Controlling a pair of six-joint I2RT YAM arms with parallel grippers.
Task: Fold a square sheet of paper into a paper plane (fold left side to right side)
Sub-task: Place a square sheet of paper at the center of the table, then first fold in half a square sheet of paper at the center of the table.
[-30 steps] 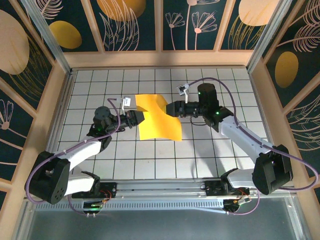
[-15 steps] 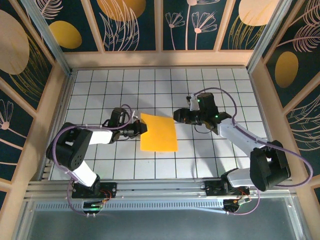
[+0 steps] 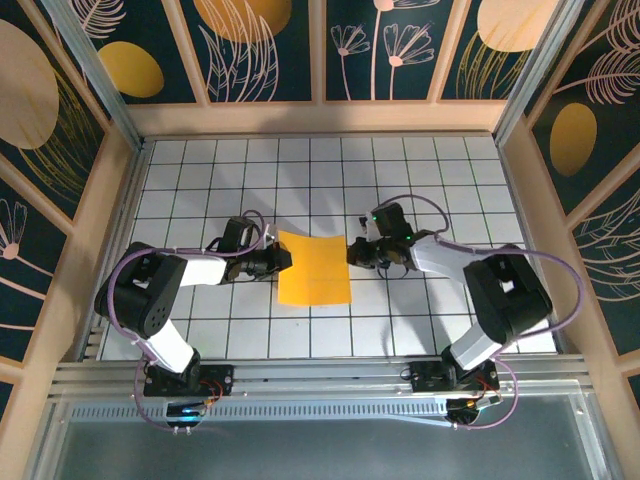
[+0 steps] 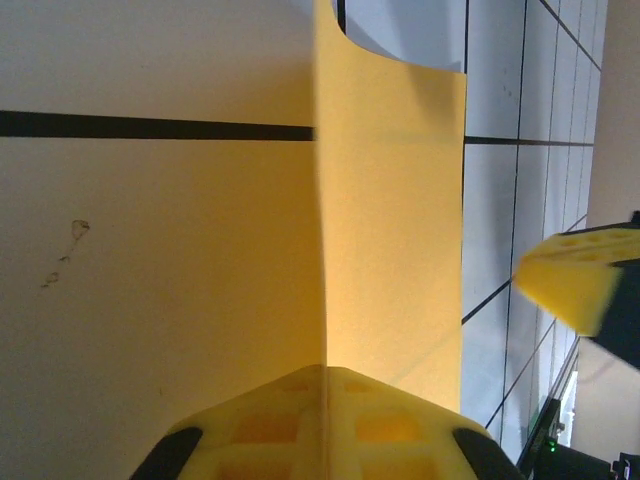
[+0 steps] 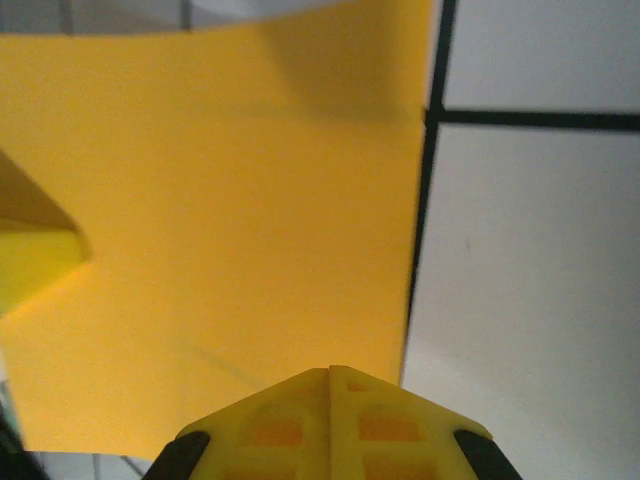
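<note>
Since a second ago, the square sheet of paper is no longer hanging bowed in the air between the arms. It is now lying flat on the white tiled desk, near the middle and a little toward the near edge. The right arm is folding in closer to its base. Its elbow is sitting over the tiles to the right of the sheet.

The left pincer is pinching the sheet's left edge. In the left wrist view its yellow pads are meeting at a seam with the paper running out from between them. The right pincer, parted a moment ago, is now pressed closed at the sheet's right edge. Whether it is actually nipping the paper cannot be told.

Purple cables are looping around both arms. Dark wall panels with yellow ovals are standing around the desk on three sides. Nothing else is lying on the tiles beside the sheet.
</note>
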